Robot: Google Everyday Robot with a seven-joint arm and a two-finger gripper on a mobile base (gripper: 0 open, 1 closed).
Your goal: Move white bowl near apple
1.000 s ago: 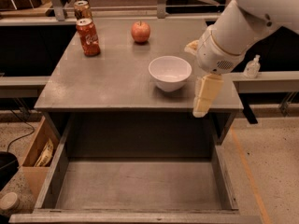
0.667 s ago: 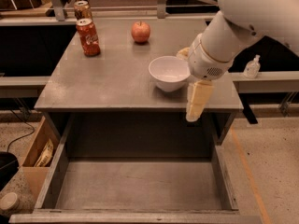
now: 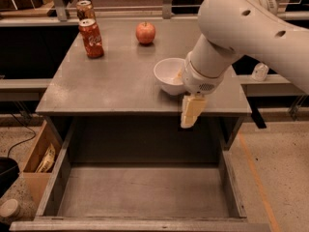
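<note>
The white bowl sits upright on the grey table, right of centre and near the front edge. The apple, red-orange with a short stem, rests farther back, up and left of the bowl. My gripper hangs down over the table's front edge, at the bowl's right side, its pale fingers pointing toward the floor. The big white arm covers the bowl's right rim. The bowl's right wall is between the fingers.
Two orange-red soda cans stand at the table's back left. A deep open drawer juts out below the front edge. A small white bottle sits at the right. A cardboard box stands on the floor at left.
The arm and gripper have swung left, from beside the bowl's right to close against it. The bowl, apple and cans have not moved.
</note>
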